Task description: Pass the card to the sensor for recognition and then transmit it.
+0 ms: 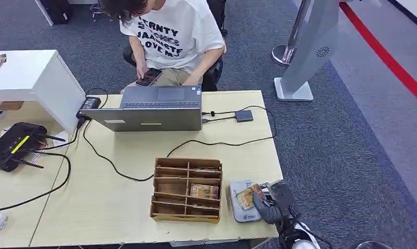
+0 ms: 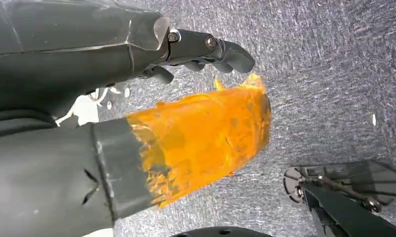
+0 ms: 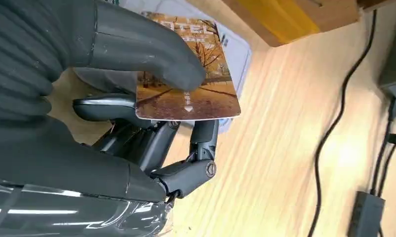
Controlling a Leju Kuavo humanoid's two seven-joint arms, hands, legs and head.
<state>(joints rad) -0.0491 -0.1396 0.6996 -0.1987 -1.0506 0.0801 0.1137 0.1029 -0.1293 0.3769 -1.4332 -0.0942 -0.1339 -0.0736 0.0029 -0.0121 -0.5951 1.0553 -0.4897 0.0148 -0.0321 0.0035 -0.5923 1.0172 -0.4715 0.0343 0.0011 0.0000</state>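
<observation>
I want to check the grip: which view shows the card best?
The right wrist view: the card fills the near field, pinched between the right hand's thumb and fingers over the white sensor. The head view shows the card small, partly behind that hand. The left wrist view looks at carpet.

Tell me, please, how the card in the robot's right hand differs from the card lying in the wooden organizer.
The held card is pinched by the right hand over the pale card reader; the organizer card lies free in a compartment of the wooden organizer. The held card sits at the table's right edge; the other lies further left. Both show brownish printed pictures.
</observation>
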